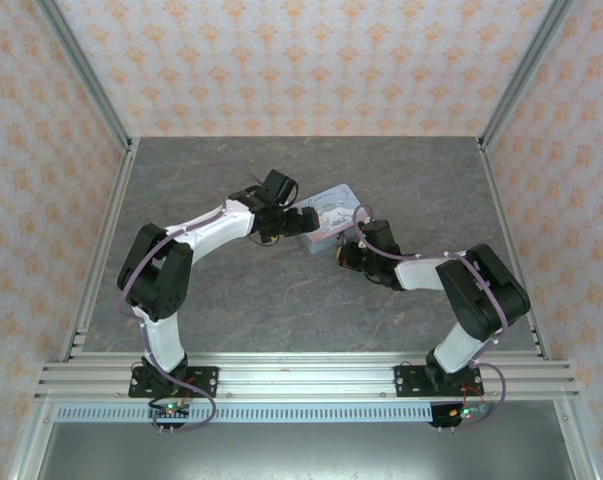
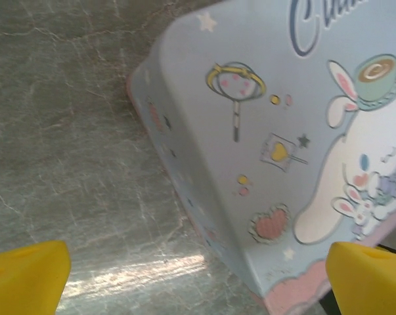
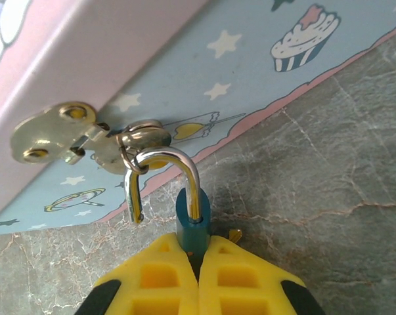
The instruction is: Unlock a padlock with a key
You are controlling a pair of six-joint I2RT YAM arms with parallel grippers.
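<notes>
**Lock looks sprung, but it is not yet off the latch**

The tin [image 1: 333, 208] sits on the grey table [image 1: 231, 300], a little beyond the middle, and both arms reach in to it. The padlock [image 3: 188, 226] hangs at the tin's near-right side, under the latch [image 3: 53, 131].

The right gripper [image 3: 199, 262] is pinched narrow on the padlock's teal body, its yellow tips pressed together around it. In the right wrist view the shackle [image 3: 168, 157] runs into the body by one leg only. The other leg ends in the open air to the left of the body, so the lock appears to be open already. The shackle's curve is hooked through the latch's ring [image 3: 142, 138].

A small brass bit just right of the body may be the key [image 3: 234, 234]; it is too small to be sure, and I cannot tell whether it sits in the keyhole.

The left gripper [image 2: 198, 282] is spread wide at the tin's left end, one yellow tip on either side of a corner. I cannot tell whether it touches the tin.

By this reading the unlocking itself is done. What seems left is slipping the shackle out of the ring.
</notes>
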